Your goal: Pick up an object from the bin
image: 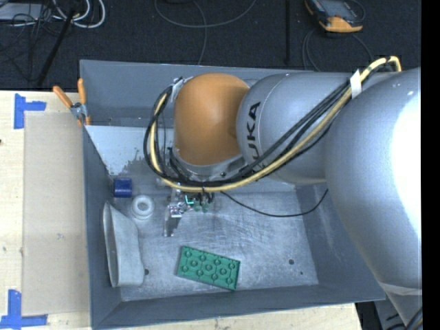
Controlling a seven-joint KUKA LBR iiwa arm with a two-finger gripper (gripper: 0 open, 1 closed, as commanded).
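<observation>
Grey bin (275, 218): white ring (142, 207) beside hand (169, 229).

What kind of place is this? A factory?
Probably a robotics research lab: a large silver KUKA robot arm over a grey metal bin of loose oddments, like a flat green studded plastic plate.

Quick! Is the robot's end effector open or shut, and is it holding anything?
End effector: cannot be told whether it is open, closed or holding anything; it hangs low in the bin, just right of the white ring.
</observation>
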